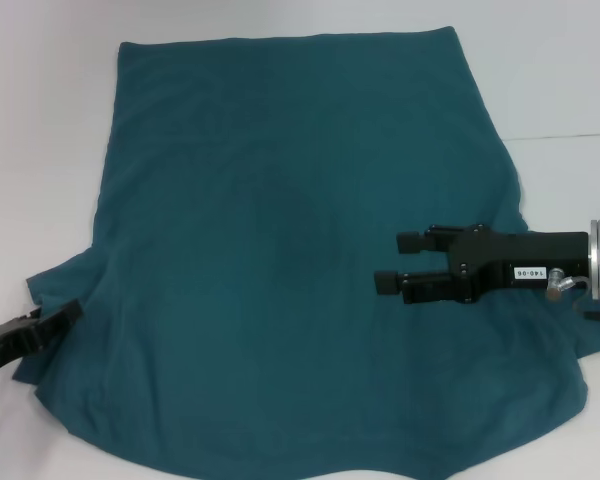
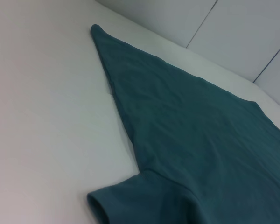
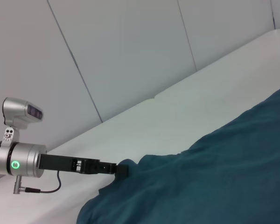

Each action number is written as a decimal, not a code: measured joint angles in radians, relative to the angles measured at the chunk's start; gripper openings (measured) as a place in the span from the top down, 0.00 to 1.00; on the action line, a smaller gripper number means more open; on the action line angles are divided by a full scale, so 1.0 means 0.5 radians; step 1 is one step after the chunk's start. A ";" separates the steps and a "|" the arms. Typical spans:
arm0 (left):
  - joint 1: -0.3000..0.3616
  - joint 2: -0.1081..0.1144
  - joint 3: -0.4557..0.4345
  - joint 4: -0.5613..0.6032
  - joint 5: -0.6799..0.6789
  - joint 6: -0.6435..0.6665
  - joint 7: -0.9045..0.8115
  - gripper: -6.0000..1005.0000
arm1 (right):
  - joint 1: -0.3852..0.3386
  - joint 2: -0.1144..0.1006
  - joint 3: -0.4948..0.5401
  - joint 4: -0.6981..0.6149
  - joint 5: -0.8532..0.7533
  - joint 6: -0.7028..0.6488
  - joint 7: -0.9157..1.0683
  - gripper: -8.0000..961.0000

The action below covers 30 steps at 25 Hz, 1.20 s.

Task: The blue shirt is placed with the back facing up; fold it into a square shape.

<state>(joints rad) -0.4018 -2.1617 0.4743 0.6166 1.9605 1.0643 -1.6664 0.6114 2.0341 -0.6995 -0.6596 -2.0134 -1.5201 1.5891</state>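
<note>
The blue shirt (image 1: 280, 260) lies flat, back up. The left gripper (image 1: 55, 322) reaches its sleeve — grip unclear; the right gripper (image 1: 405, 262) hovers above, jaws apart — ready to fold.

blue shirt (image 1: 280, 250) near edge cropped, left claw (image 1: 65, 315) partly offscreen

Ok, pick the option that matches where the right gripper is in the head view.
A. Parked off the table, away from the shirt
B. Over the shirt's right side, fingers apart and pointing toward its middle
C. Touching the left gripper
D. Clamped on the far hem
B: in the head view the right gripper sits over the right part of the blue shirt, fingers apart, while the left gripper is at the shirt's left sleeve edge.
</note>
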 joint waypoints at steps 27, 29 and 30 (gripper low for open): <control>-0.081 0.051 -0.018 0.058 0.000 -0.194 0.011 0.99 | -0.009 0.007 0.001 0.000 0.026 0.000 0.000 0.04; -0.098 0.062 -0.018 0.068 0.006 -0.226 0.012 0.99 | -0.009 0.009 0.002 0.000 0.026 0.000 0.000 0.04; -0.106 0.066 -0.017 0.073 0.010 -0.239 0.012 0.99 | -0.009 0.011 0.002 0.000 0.026 0.000 0.000 0.04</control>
<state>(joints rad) -0.4548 -2.1288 0.4660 0.6530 1.9652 0.9449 -1.6604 0.6067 2.0395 -0.6984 -0.6596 -2.0003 -1.5199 1.5891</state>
